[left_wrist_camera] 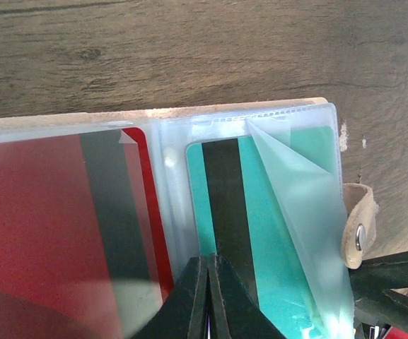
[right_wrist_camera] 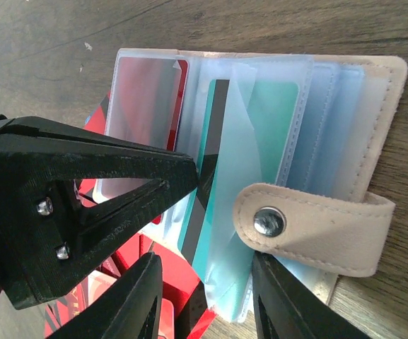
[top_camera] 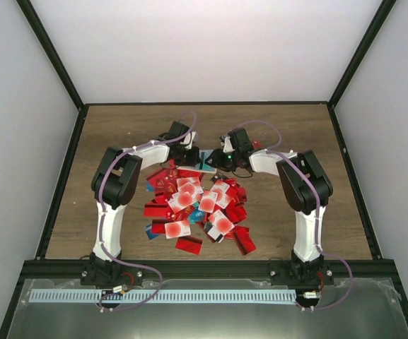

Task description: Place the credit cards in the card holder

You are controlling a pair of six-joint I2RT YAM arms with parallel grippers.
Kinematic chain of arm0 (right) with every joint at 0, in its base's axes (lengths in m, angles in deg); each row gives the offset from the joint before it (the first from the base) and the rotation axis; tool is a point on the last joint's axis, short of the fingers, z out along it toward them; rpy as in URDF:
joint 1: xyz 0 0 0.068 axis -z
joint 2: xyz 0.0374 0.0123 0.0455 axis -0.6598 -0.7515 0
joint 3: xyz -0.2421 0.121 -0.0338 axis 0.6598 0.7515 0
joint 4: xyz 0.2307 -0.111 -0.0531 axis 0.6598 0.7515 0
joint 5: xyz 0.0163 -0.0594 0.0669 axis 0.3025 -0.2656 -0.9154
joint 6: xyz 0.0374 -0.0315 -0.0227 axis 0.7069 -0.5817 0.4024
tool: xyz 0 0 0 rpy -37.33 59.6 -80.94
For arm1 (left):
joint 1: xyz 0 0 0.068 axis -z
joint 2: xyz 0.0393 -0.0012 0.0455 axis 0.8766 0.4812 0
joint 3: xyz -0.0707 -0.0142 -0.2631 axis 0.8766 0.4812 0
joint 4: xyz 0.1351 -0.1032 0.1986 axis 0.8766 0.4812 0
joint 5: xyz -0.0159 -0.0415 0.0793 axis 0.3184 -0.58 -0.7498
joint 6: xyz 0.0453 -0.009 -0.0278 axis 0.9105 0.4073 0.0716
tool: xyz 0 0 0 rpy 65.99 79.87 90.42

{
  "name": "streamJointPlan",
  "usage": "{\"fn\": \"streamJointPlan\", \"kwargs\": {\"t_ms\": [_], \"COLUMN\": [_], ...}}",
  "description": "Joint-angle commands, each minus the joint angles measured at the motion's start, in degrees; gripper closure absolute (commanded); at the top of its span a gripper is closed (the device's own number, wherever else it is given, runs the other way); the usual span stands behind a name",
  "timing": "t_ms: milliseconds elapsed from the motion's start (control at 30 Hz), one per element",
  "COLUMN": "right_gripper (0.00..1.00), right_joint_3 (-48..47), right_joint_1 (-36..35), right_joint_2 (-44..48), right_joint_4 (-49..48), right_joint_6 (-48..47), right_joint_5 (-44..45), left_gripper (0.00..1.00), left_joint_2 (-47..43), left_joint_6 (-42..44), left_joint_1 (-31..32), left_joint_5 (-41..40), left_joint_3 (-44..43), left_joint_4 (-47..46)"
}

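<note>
The card holder (right_wrist_camera: 373,127) lies open on the table, a beige cover with clear plastic sleeves and a snap strap (right_wrist_camera: 310,222). It also shows in the top view (top_camera: 207,161) and the left wrist view (left_wrist_camera: 310,104). A red card (right_wrist_camera: 147,99) sits in one sleeve. My left gripper (left_wrist_camera: 214,279) is shut on a teal card (left_wrist_camera: 274,240) with a black stripe, which lies partly inside the neighbouring sleeve. My right gripper (right_wrist_camera: 207,296) is open, its fingers either side of the holder's near edge below the strap. The loose credit cards (top_camera: 196,205) lie in a pile.
The pile of mostly red cards spreads over the wooden table (top_camera: 295,141) just in front of the holder. Black frame rails (top_camera: 62,176) border the table left and right. Both arms reach in around the pile towards the table's middle back.
</note>
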Motion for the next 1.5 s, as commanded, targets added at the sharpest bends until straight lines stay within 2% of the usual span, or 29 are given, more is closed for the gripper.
{"fn": "streamJointPlan", "kwargs": {"t_ms": [0, 800, 1200, 1467], "right_gripper": [0.63, 0.63, 0.63, 0.63], "right_joint_3": [-2.19, -7.28, -12.62, -16.96], "right_joint_1": [-0.5, -2.45, -3.94, -5.09], "right_joint_2": [0.02, -2.11, -6.47, -10.76], "right_joint_4": [-2.21, -2.11, -1.07, -0.95], "right_joint_6": [-0.53, -2.43, -2.61, -2.09], "right_joint_5": [-2.99, -5.19, -5.73, -6.62], "left_gripper": [0.96, 0.96, 0.96, 0.96], "left_joint_2": [0.91, -4.06, -13.04, -18.24], "left_joint_6": [-0.87, -5.65, -8.89, -7.78], "left_joint_1": [0.6, -2.23, -7.94, -11.27], "left_joint_5": [1.97, 6.75, 2.73, 0.41], "left_joint_3": [1.37, 4.04, 12.52, 17.65], "left_joint_4": [0.56, -3.74, -6.39, -7.7]}}
